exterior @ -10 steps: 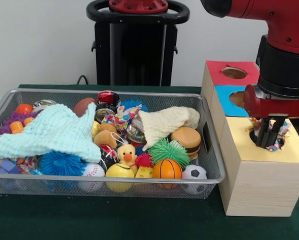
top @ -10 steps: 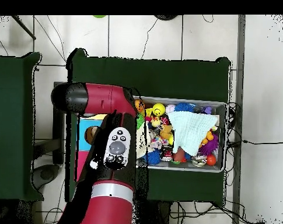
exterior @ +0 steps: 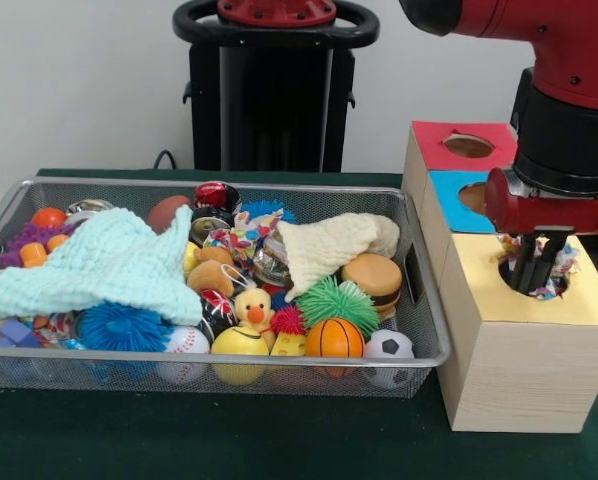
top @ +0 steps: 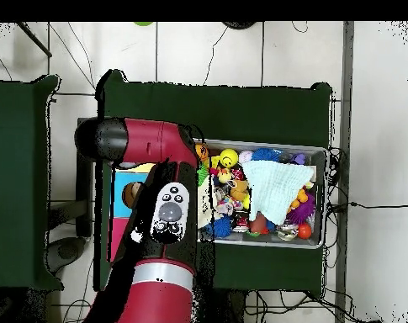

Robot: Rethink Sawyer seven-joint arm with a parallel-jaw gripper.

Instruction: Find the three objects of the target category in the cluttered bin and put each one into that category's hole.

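Observation:
The silver wire mesh bin (exterior: 9, 205) is full of toys; it also shows in the overhead view (top: 323, 198). The pale wooden box's yellow-surround hole (exterior: 579, 290) is at the right. My gripper (exterior: 529, 285) reaches down into this hole, fingers drawn together on a small printed cloth (exterior: 564, 258) bunched at the hole's edge. Another printed cloth (exterior: 234, 240) lies in the bin's middle between the knitted cloths. In the overhead view my arm hides the gripper and the yellow hole.
A large mint knitted cloth (exterior: 109, 262) covers the bin's left part, and a cream knitted cloth (exterior: 329, 245) lies to its right. Balls, a duck (exterior: 253, 308) and a toy burger (exterior: 371, 275) fill the bin. Blue-surround (exterior: 474, 197) and red-surround (exterior: 467, 146) holes stand behind the yellow one.

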